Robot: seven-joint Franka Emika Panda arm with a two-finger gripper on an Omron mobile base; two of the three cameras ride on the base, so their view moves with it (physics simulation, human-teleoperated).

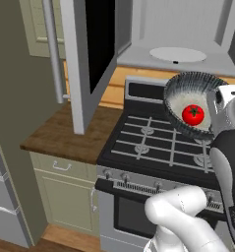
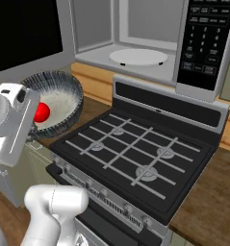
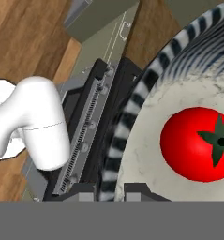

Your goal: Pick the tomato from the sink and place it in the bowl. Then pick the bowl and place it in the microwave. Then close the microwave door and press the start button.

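My gripper [image 3: 111,191] is shut on the near rim of the bowl [image 1: 180,88], a dark ribbed bowl with a pale inside, held tilted in the air over the black stove. The red tomato [image 1: 192,114] with its green stem spot lies inside the bowl [image 3: 146,79]. From the right, the bowl [image 2: 63,89] and tomato [image 2: 42,112] hang left of the burners. Above and behind, the microwave [image 1: 188,29] stands open, its white turntable plate [image 2: 138,56] bare. The microwave door [image 1: 92,49] is swung out to the left. The dark keypad [image 2: 205,38] sits at the right. The sink is out of view.
The gas stove [image 2: 135,153] with its grates lies below the bowl. A wooden counter [image 1: 65,133] runs left of it, under the open door's long bar handle [image 1: 52,49]. More wooden counter [image 2: 212,202] lies right of the stove.
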